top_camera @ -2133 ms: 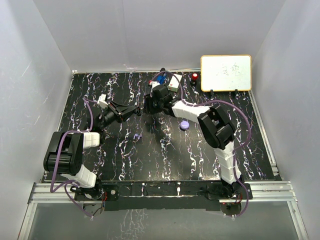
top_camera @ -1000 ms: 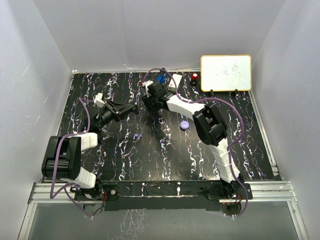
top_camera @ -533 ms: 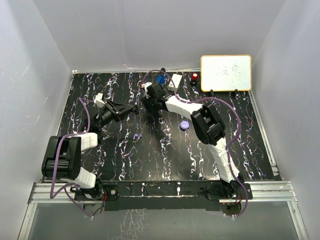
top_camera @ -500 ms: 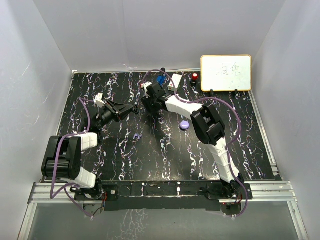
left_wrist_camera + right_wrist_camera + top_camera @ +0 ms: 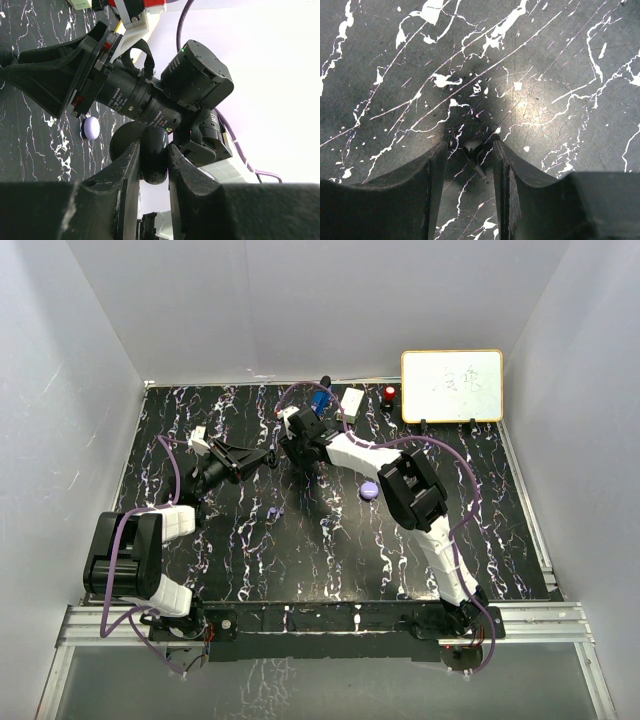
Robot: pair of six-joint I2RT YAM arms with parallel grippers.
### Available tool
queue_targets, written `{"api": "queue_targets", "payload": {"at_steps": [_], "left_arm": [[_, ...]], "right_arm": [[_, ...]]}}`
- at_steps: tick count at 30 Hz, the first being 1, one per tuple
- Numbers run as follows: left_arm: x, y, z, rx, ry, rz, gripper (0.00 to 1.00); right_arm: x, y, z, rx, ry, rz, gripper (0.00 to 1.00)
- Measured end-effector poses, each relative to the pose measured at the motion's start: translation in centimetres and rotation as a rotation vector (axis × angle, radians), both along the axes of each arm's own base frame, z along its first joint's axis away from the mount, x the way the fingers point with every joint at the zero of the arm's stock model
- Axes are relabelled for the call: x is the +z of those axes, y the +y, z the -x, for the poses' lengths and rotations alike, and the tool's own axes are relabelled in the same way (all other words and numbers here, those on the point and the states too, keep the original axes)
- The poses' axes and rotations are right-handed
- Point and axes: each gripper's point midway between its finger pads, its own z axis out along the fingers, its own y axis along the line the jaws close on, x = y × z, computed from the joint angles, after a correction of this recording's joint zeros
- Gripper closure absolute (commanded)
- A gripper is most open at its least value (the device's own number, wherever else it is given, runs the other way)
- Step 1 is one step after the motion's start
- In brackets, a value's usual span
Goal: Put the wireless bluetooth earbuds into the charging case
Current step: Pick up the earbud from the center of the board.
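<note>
Left pincer (image 5: 154, 159) is clamped on the black charging case (image 5: 154, 145). Right pincer (image 5: 470, 146) points down at the surface (image 5: 555, 70), fingers slightly apart, straddling the black earbud (image 5: 474, 159) lying there; finger contact cannot be confirmed. Lilac case (image 5: 369, 490) and two lilac earbuds (image 5: 275, 512) lie apart on the surface, nearer the arm bases.

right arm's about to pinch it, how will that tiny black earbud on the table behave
The black earbud is tiny, so probably very light and easily flicked away. It looks smooth and rounded, so it may slip from the right fingers or skid on the table.
</note>
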Motion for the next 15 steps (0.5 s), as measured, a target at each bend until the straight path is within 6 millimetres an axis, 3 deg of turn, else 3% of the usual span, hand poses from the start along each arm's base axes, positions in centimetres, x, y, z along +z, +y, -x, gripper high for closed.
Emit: {"api": "queue_targets", "payload": {"at_steps": [15], "left_arm": [[0.02, 0.0, -0.01, 0.0, 0.0, 0.0, 1.0]], "right_arm": [[-0.03, -0.07, -0.09, -0.004, -0.012, 0.016, 0.69]]}}
